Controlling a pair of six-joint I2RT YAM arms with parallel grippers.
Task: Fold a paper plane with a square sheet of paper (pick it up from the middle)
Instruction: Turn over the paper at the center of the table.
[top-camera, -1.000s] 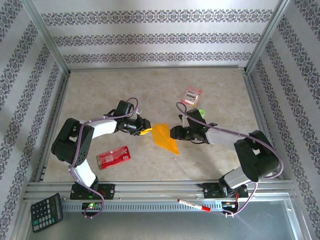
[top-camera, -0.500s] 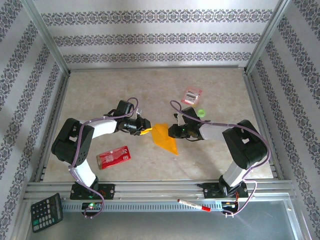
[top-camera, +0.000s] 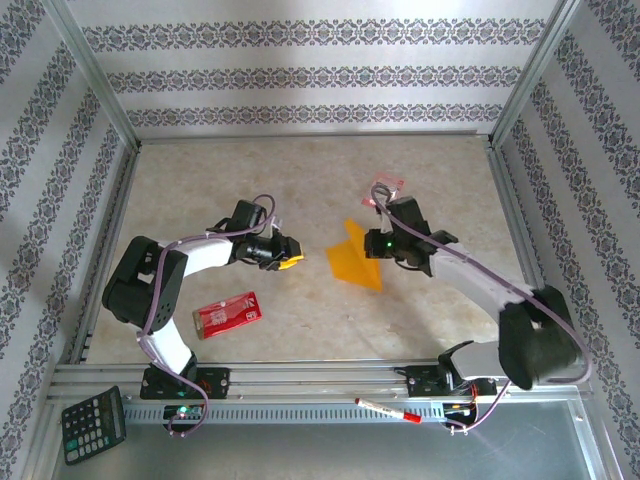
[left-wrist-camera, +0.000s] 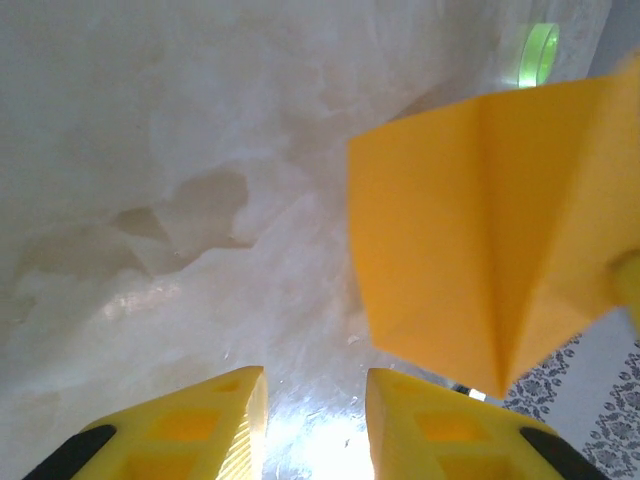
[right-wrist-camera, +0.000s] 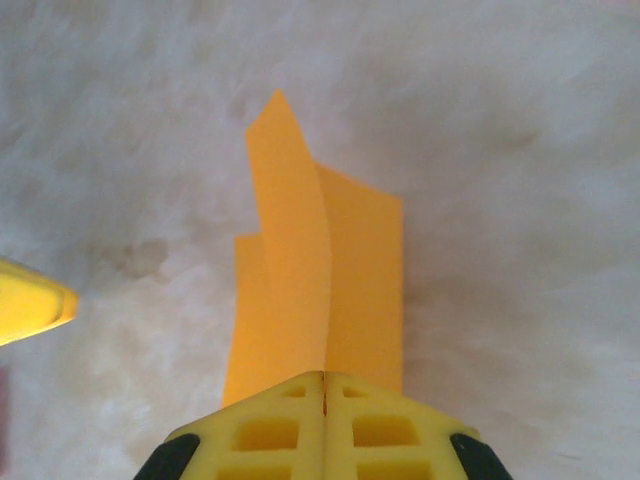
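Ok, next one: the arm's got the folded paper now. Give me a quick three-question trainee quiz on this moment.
1. True or false: the right gripper is shut on the folded orange-yellow sheet of paper.
2. Pick one. The left gripper is:
A) clamped on the paper
B) open, nothing between its fingers, apart from the paper
C) shut with its fingers pressed together
3. Short answer: which arm does the flat red rectangular packet lie beside?

Key: 1 true; 2 B; 3 the left arm.
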